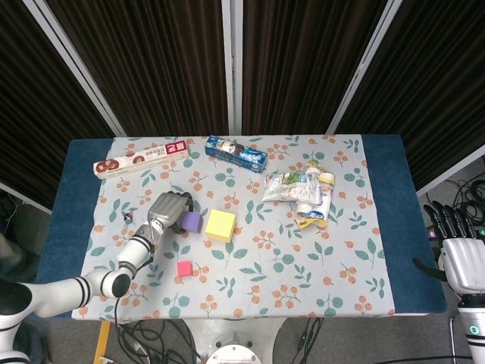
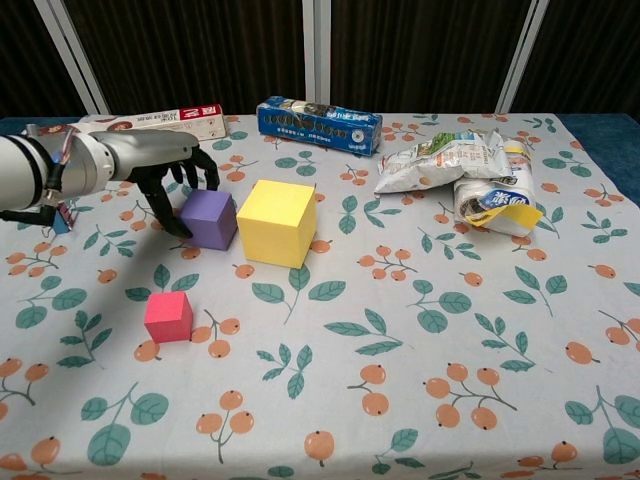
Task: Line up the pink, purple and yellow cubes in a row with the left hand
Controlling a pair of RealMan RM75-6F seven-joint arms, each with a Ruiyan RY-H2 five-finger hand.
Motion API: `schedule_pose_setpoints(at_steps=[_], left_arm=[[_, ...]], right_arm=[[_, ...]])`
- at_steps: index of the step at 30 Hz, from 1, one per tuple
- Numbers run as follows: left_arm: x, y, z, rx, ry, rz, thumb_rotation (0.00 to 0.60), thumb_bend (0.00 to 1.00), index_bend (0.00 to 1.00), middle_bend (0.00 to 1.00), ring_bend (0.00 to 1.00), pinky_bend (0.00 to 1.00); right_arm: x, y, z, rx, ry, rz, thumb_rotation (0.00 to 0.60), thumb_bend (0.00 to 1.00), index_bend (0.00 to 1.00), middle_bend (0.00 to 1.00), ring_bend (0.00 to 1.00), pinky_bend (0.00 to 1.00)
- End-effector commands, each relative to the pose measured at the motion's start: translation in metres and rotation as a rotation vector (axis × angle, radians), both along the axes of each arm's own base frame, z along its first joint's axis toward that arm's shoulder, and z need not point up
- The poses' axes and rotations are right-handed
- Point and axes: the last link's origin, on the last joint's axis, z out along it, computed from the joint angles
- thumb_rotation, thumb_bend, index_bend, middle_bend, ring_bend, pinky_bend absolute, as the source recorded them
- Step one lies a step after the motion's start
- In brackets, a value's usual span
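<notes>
A white cloth printed with orange berries and green leaves (image 2: 420, 320) is covering a blue-topped table (image 1: 386, 220), and dark ribbed curtains (image 1: 303, 61) split by pale frame bars are standing behind it. The left hand (image 2: 165, 170) is curling its dark fingers around the far and left sides of the purple cube (image 2: 209, 218), touching it while the cube sits on the cloth just beside the yellow cube (image 2: 277, 222). The pink cube (image 2: 168, 316) is lying nearer the front, apart from both. The right hand (image 1: 462, 254) is hanging off the table's edge, fingers spread and empty. A red-and-white box (image 2: 165, 122), a blue box (image 2: 318, 124) and crumpled snack bags (image 2: 465, 175) are lying along the back; their print is too small to read.
</notes>
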Motion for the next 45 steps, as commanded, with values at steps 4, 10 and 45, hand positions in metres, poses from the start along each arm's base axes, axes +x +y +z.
schedule_pose_setpoints(at_steps=[4, 10, 45], left_arm=[[0.011, 0.003, -0.003, -0.007, -0.004, -0.027, 0.600, 0.24, 0.55, 0.33, 0.30, 0.27], [0.019, 0.005, -0.006, -0.027, -0.019, -0.029, 0.600, 0.24, 0.55, 0.33, 0.30, 0.27], [0.043, -0.005, -0.027, -0.088, -0.040, 0.012, 0.600, 0.23, 0.38, 0.30, 0.30, 0.27]], right_arm=[[0.000, 0.003, 0.000, -0.003, 0.002, 0.002, 0.600, 0.03, 0.00, 0.04, 0.00, 0.00], [0.000, 0.000, 0.001, -0.004, 0.002, -0.005, 0.600, 0.03, 0.00, 0.04, 0.00, 0.00], [0.006, -0.001, -0.016, 0.127, -0.013, 0.062, 0.600, 0.03, 0.00, 0.04, 0.00, 0.00]])
